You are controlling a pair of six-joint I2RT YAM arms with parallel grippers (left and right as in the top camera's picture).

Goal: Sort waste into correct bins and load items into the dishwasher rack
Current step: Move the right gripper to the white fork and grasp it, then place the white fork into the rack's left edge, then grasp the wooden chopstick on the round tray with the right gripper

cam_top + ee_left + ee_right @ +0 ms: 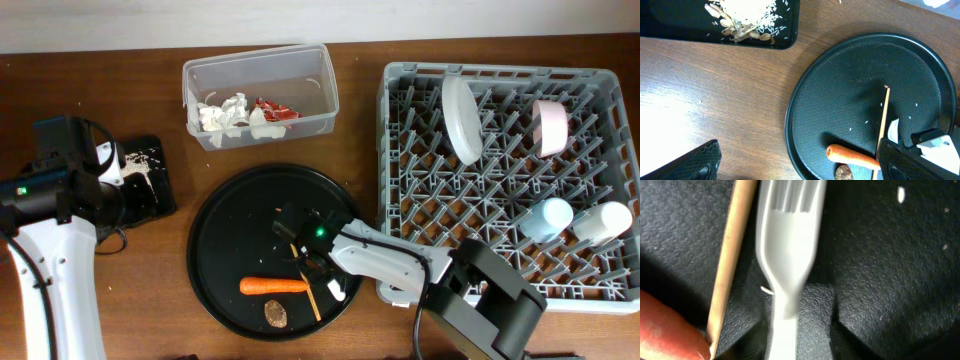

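My right gripper [318, 262] reaches onto the round black tray [230, 230] and is closing on the white fork [790, 245], whose handle sits between the fingers [790, 340]. A wooden chopstick [730, 255] lies just left of the fork and touches the orange carrot [273, 285]. A brown lump [276, 315] lies below the carrot. My left gripper [797, 160] is open and empty, above the table by the round tray's left rim. The clear tub [325, 95] holds white napkins [222, 113] and a red wrapper [272, 108]. The small black tray [160, 195] holds beige food [137, 162].
The grey dishwasher rack [500, 72] at the right holds the off-white plate [462, 120], the pink bowl [550, 127], a pale blue cup [550, 217] and a white cup [602, 220]. My left arm [60, 190] stands at the table's left edge.
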